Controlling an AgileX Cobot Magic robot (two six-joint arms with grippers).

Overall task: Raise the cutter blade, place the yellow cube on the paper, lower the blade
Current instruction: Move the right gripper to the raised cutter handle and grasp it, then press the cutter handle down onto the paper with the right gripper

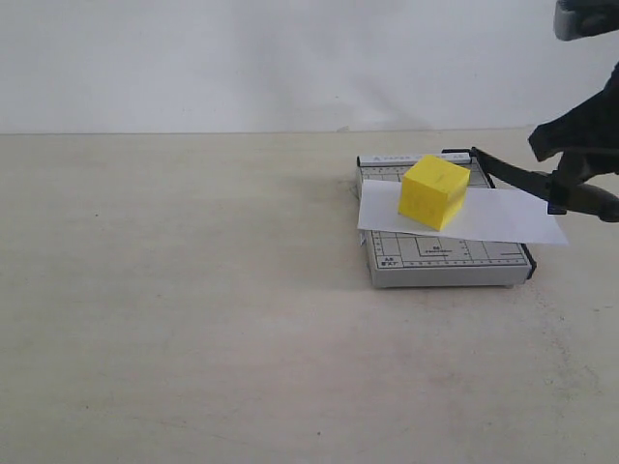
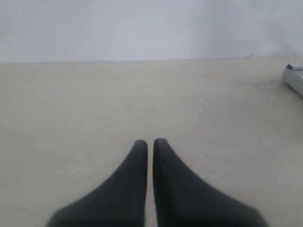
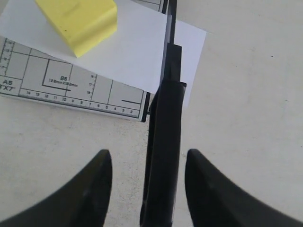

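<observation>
One cube [image 1: 434,191], one paper [image 1: 513,220] (one cutter [image 1: 445,261])

The right wrist view's edge cuts off the yellow cube [image 3: 78,21] and the handle end of the cutter blade [image 3: 165,142], the paper [image 1: 503,215] hides the middle of the grey base [image 1: 445,256], and the left wrist view shows only a blurred corner of that base at its edge.

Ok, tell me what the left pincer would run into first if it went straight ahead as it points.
Nothing near: the left pincer points across bare table toward the pale wall, which would come first, though how far is unclear. The grey cutter base lies well off that line.
</observation>
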